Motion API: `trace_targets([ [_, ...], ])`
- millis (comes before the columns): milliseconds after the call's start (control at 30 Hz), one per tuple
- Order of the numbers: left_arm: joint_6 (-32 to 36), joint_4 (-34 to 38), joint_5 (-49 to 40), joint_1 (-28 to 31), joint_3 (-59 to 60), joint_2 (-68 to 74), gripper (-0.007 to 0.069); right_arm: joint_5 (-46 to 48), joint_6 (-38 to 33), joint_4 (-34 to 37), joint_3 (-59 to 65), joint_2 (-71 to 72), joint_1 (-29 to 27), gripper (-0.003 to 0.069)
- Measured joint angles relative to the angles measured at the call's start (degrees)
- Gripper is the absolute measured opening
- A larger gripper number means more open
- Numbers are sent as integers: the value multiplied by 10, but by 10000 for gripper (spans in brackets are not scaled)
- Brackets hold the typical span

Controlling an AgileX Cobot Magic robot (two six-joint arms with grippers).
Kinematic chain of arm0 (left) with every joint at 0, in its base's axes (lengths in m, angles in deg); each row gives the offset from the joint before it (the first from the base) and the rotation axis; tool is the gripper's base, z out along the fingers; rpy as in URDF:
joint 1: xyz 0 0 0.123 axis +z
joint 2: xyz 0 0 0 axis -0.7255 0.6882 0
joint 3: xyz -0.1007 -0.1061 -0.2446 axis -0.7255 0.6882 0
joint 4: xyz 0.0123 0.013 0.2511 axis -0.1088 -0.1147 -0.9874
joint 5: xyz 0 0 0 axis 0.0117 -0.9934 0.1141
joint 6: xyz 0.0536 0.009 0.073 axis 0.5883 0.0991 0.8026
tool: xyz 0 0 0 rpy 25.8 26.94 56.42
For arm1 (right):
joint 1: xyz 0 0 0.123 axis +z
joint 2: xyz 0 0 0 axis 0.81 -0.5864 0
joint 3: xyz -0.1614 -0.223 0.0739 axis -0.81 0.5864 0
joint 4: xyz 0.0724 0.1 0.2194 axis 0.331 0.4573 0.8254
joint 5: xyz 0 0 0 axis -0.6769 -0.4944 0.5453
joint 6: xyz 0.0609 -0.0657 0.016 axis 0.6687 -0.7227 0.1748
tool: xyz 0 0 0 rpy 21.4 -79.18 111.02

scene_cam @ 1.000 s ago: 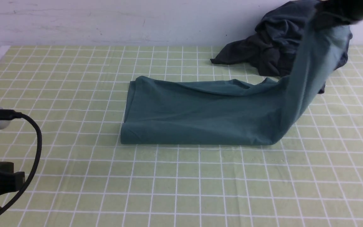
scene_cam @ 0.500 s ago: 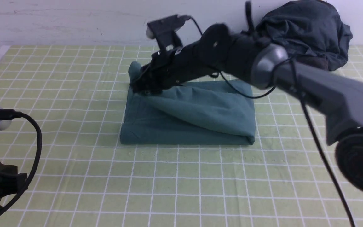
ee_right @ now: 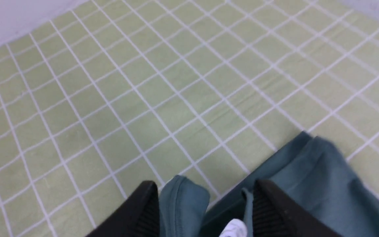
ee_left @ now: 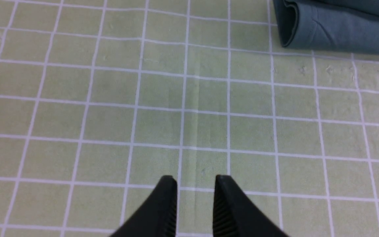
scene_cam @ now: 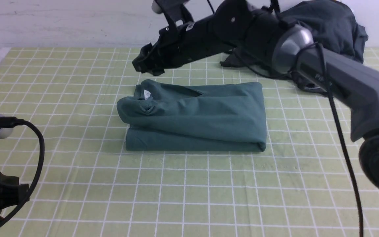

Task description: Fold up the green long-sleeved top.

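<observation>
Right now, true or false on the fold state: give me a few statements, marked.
1. The green long-sleeved top lies folded on the checked tablecloth. True.
2. The right gripper is clamped on the top. False: its jaws stand open and it hangs above the collar end.
3. The left gripper holds a sleeve. False: it holds nothing, over bare tablecloth.
4. The dark garments lie heaped at the far right, apart from the top. True.
5. The white neck label shows. True.

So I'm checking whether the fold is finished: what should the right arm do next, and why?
Probably pull the right gripper up and back. Its jaws stand apart above the top, which lies folded in a rectangle, its collar end slightly bunched.
</observation>
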Motion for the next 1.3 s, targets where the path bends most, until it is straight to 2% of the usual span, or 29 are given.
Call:
trace_targets([
  [33,0,4,0,0,0,0,154,24,21,-21,-6,3,-6,288],
  [67,0,6,0,0,0,0,154,27,24,-23,-6,3,-7,282],
  [133,0,15,1,0,0,0,154,74,75,-53,-1,-15,-12,181],
  [200,0,18,1,0,0,0,154,89,87,-57,0,-23,-12,146],
  [267,0,25,2,0,0,0,154,108,102,-53,3,-62,-4,67],
  [367,0,28,2,0,0,0,154,78,89,-44,5,-95,10,13],
  [400,0,28,2,0,0,0,154,40,77,-41,6,-110,19,-1],
  [433,0,28,2,0,0,0,154,40,75,-41,6,-110,19,-1],
  [500,0,29,2,0,0,0,154,-27,54,-38,3,-127,31,0],
  [600,0,29,2,0,0,0,154,-66,46,-35,-18,-128,32,48],
  [700,0,29,2,0,0,0,154,-79,43,-34,-58,-128,31,150],
  [733,0,29,2,0,0,0,154,-76,43,-41,-79,-126,31,219],
  [767,0,29,2,0,0,0,154,-69,44,-50,-92,-123,31,251],
  [900,0,29,3,0,0,0,154,-20,74,-86,-118,-113,31,318],
  [1000,0,29,3,0,0,0,154,25,100,-126,-121,-112,31,301],
  [1133,0,29,3,0,0,0,154,90,131,-238,-121,-137,32,183],
  [1300,0,29,3,0,0,0,154,88,152,-290,-120,-148,40,60],
])
